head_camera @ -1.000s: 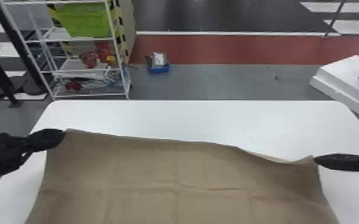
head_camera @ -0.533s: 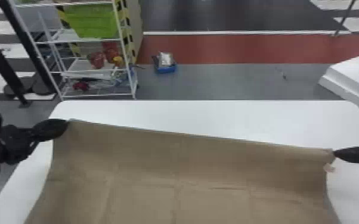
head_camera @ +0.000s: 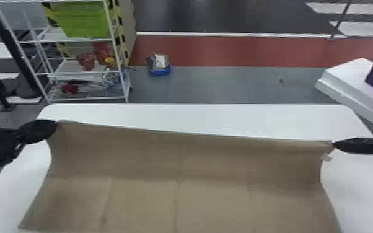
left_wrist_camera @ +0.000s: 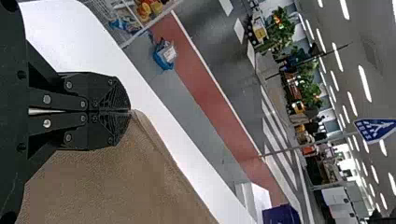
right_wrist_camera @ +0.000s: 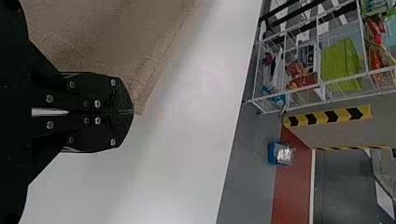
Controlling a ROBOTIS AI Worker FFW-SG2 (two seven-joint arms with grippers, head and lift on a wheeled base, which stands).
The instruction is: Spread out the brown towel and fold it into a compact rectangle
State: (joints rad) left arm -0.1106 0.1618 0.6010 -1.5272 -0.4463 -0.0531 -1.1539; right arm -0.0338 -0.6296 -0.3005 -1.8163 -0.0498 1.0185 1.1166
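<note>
Left gripper [head_camera: 55, 122] and right gripper [head_camera: 333, 145] pinch brown towel [head_camera: 182, 161] corners; edge stretched between

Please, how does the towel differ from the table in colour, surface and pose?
The towel is brown, while the table is white. The towel shows crease lines; the table top looks smooth. The towel's far edge is lifted, with one corner in the left gripper and the other in the right gripper, whereas the table lies flat beneath. Both are plain, without any pattern.
</note>
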